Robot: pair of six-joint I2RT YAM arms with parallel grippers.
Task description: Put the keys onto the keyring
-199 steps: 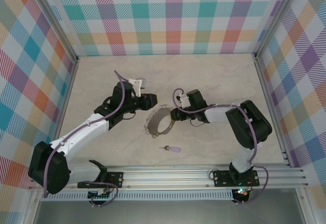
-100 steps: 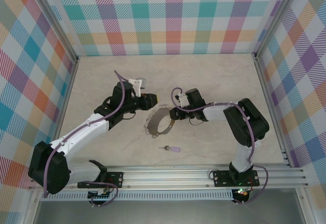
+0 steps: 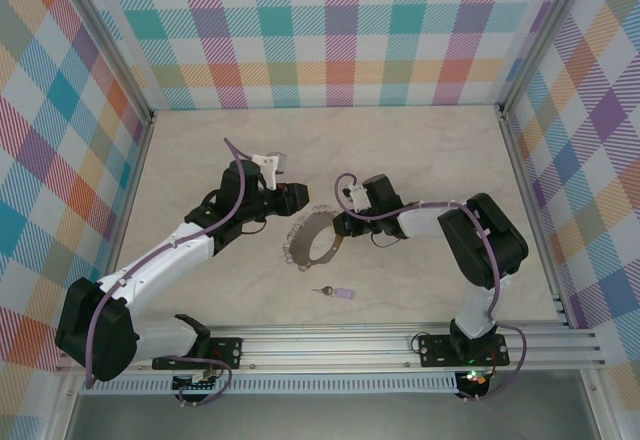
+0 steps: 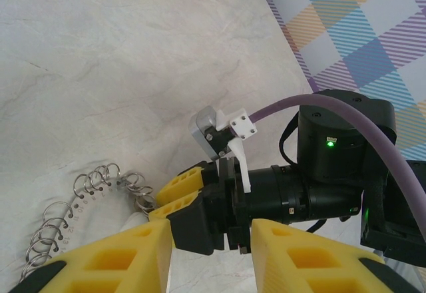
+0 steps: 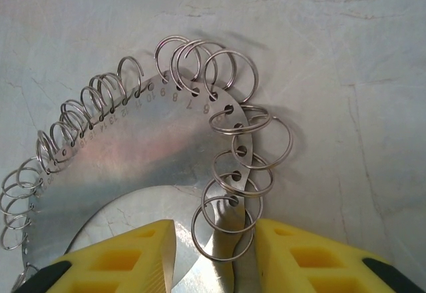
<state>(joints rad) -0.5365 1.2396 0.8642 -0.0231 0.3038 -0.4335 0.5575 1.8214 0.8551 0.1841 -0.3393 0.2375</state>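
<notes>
Only the right pincer is down at the keyring [image 3: 312, 238], at its 2 o'clock; left pincer [image 3: 296, 200] is held high above its 11. The keys [image 3: 333, 292] lie loose at 5. Left wrist: fingers apart, gripping nothing. Right wrist: jaws straddle the hoop's band, pinch unclear. A loose hold could let the hoop twist or slip.

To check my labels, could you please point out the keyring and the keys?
Keyring [image 5: 133, 153]: right wrist view, on its flat metal band.
Keys [image 3: 343, 292]: top external view, on the lilac tag.
</notes>
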